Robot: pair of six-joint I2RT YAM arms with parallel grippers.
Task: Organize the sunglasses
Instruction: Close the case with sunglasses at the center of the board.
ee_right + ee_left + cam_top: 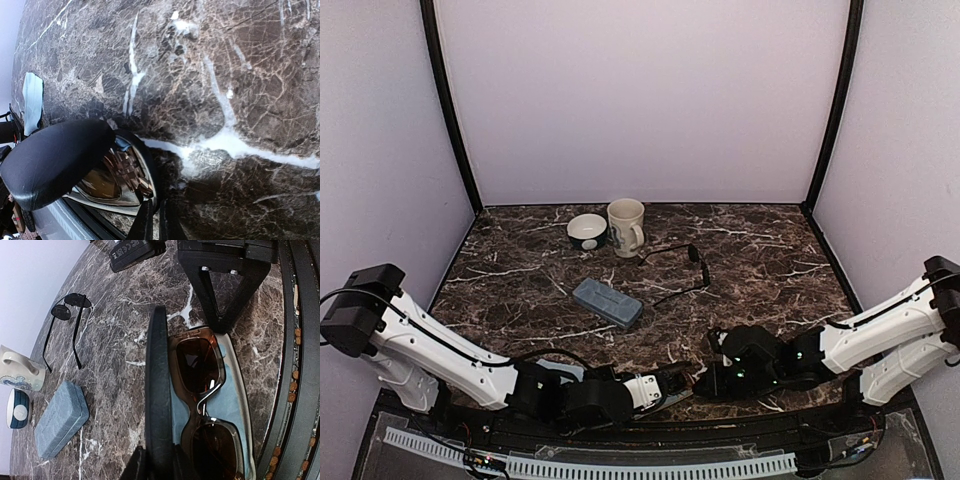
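While left gripper (672, 384) pinches case lid (156, 390), brown sunglasses (197, 365) inside; right gripper (157, 222) closed; arm lettering (131, 250) illegible

Left arm (440, 350): stretched low, forearm pointing right toward centre.
Left gripper (668, 384): jaws narrow, clamped on the black case lid (157, 390).
Right arm (880, 330): stretched low, forearm pointing left toward centre.
Right gripper (708, 378): jaws drawn together.
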